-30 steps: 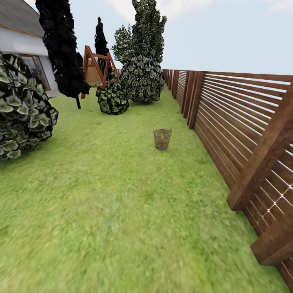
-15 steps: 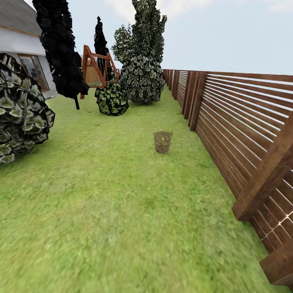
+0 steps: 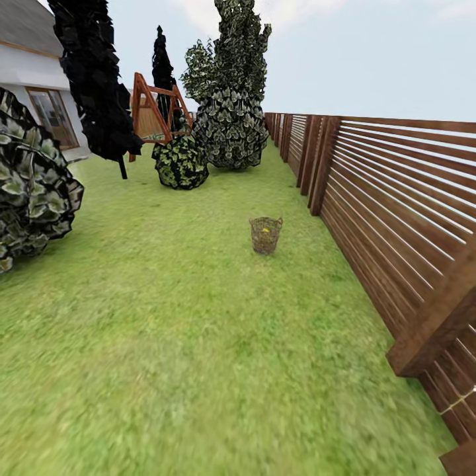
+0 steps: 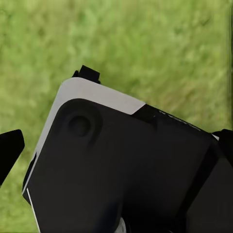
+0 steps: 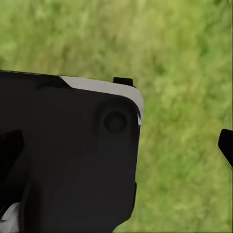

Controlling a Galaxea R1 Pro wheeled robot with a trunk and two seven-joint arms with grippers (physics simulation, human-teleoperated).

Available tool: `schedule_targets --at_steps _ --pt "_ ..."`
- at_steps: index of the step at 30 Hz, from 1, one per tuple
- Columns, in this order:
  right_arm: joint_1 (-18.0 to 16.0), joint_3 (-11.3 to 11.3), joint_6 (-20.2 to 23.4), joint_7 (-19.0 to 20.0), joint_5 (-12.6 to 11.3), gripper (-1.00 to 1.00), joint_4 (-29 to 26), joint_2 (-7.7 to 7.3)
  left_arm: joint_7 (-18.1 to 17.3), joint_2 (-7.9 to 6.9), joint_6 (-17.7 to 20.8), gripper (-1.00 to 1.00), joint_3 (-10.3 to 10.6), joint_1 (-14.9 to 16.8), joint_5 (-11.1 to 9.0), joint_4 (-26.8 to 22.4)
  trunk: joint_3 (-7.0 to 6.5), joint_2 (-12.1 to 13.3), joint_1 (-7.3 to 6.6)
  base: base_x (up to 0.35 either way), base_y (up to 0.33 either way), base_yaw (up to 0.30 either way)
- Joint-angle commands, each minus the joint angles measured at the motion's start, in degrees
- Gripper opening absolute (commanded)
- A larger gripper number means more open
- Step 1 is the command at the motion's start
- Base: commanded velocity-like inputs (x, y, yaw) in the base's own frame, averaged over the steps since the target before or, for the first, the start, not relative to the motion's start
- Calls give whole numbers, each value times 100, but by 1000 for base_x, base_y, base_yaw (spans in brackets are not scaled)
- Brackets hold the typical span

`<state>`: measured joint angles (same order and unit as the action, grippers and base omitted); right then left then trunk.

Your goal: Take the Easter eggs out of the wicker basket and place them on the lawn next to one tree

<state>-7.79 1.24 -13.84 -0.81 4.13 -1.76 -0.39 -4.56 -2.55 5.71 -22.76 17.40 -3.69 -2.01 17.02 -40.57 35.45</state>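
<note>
In the head view the wicker basket (image 3: 266, 235) stood upright on the lawn (image 3: 198, 344), well ahead and a little right of centre, near the slatted wooden fence (image 3: 396, 218) but apart from it. Its open brown weave narrowed toward the base, and a speck of yellow showed inside near the rim; that was all that could be made out of the eggs (image 3: 264, 231), too small to count or to show any pattern. The grass was short and mottled green, blurred toward the lower edge. A round bush (image 3: 30, 185) with pale, flat leaves was cut off at the left edge, and a tree (image 3: 96, 79) with a blackish canopy of flat patches ran past the top, only a thin dark bit of trunk showing under it. Farther back stood a smaller bush (image 3: 180, 162), a tall leafy shrub (image 3: 231, 112), an orange wooden frame (image 3: 155, 112) and part of a white house (image 3: 33, 86). In the left wrist view a dark, smooth robot body panel (image 4: 121, 170) with a pale edge hid most of the blurred grass; the left gripper's black fingertips (image 4: 9, 150) peeked in at opposite edges, set wide apart and holding nothing. In the right wrist view a similar dark panel (image 5: 68, 155) covered much of the grass, and the right gripper's fingertips (image 5: 225, 145) likewise sat at the two edges, spread wide and empty.
</note>
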Motion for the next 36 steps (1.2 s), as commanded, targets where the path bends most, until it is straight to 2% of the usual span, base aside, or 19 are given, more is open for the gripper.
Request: schedule_targets --at_steps 1,36 --pt "-2 0 -2 1 5 100 0 -4 0 0 0 100 0 0 1 3 0 0 0 333 0 0" --pt "-1 26 -2 10 62 100 -8 -49 -1 0 0 100 0 0 0 6 -5 0 0 333 0 0"
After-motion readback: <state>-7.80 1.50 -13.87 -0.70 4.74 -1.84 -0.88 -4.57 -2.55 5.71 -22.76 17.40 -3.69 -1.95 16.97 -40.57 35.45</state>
